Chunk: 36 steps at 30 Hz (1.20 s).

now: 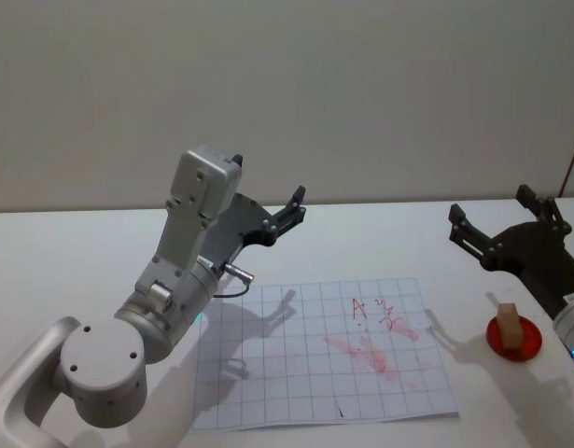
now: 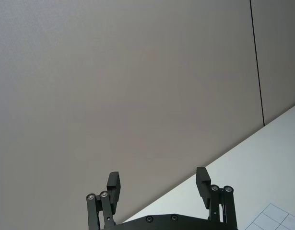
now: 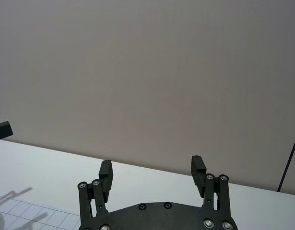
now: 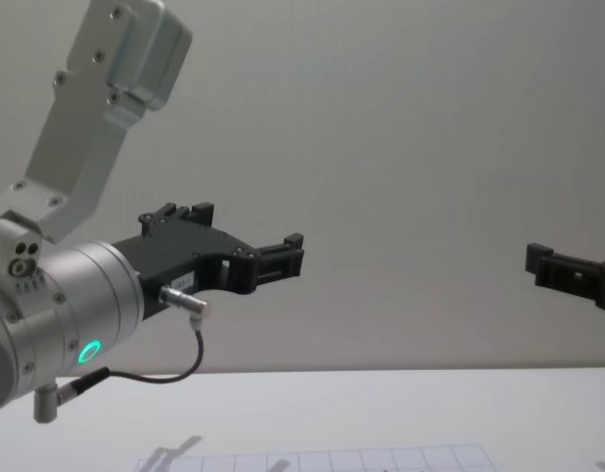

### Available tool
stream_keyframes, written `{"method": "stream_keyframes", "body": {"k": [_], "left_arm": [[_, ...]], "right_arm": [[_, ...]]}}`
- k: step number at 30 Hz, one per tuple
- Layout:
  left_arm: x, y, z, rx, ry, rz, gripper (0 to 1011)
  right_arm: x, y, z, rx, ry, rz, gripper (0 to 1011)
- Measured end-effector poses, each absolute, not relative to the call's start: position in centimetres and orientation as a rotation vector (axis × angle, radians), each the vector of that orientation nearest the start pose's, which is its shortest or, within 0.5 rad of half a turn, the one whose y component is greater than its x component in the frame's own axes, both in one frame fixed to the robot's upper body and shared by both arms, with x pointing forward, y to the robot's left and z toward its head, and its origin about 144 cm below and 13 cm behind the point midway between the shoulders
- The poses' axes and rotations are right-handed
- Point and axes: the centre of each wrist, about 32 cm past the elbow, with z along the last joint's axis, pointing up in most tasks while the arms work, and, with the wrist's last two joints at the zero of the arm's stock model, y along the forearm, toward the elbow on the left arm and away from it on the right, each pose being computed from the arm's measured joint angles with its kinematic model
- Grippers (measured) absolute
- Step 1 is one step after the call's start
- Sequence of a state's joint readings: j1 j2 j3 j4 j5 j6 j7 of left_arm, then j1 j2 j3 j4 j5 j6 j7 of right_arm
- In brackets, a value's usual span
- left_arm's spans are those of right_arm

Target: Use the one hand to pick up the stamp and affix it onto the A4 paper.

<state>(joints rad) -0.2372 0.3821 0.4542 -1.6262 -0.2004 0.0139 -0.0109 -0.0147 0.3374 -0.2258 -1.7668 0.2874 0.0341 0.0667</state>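
The black slim-fingered right gripper (image 1: 492,213) hovers above the right side of the white table (image 1: 380,238), its jaws spread wide and empty. Nearer, the small tan wooden stamp block (image 1: 508,326) stands on a round red pad (image 1: 531,343), just right of the white grid-lined A4 paper sheet (image 1: 287,373). The black left gripper (image 1: 296,205) hangs raised beyond the sheet's far left edge, its jaws equally wide.

Handwritten in red on the A4 paper (image 1: 268,392), near its far right corner: a capital A (image 1: 357,308), then a scribble (image 1: 389,314) too loose to read. On the left gripper (image 4: 290,258) body, a small white label (image 4: 187,282), print too small to read.
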Motion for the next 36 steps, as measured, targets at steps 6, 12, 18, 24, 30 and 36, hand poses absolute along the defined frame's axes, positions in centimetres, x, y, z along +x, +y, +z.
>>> {"method": "stream_keyframes", "body": {"k": [6, 12, 18, 24, 30, 36], "left_arm": [[49.20, 19.84, 120.44, 0.061, -0.268, 1.124, 1001], [49.20, 19.84, 120.44, 0.061, -0.268, 1.124, 1001], [49.20, 19.84, 120.44, 0.061, -0.268, 1.124, 1001], [49.20, 19.84, 120.44, 0.061, -0.268, 1.124, 1001], [49.20, 19.84, 120.44, 0.061, -0.268, 1.124, 1001], [49.20, 19.84, 120.44, 0.061, -0.268, 1.124, 1001]], "right_arm": [[44.33, -23.71, 118.87, 0.026, -0.075, -1.230, 1001], [44.33, -23.71, 118.87, 0.026, -0.075, -1.230, 1001], [44.33, -23.71, 118.88, 0.026, -0.075, -1.230, 1001], [44.33, -23.71, 118.87, 0.026, -0.075, -1.229, 1001], [44.33, -23.71, 118.87, 0.026, -0.075, -1.230, 1001], [44.33, -23.71, 118.87, 0.026, -0.075, -1.230, 1001]]}}
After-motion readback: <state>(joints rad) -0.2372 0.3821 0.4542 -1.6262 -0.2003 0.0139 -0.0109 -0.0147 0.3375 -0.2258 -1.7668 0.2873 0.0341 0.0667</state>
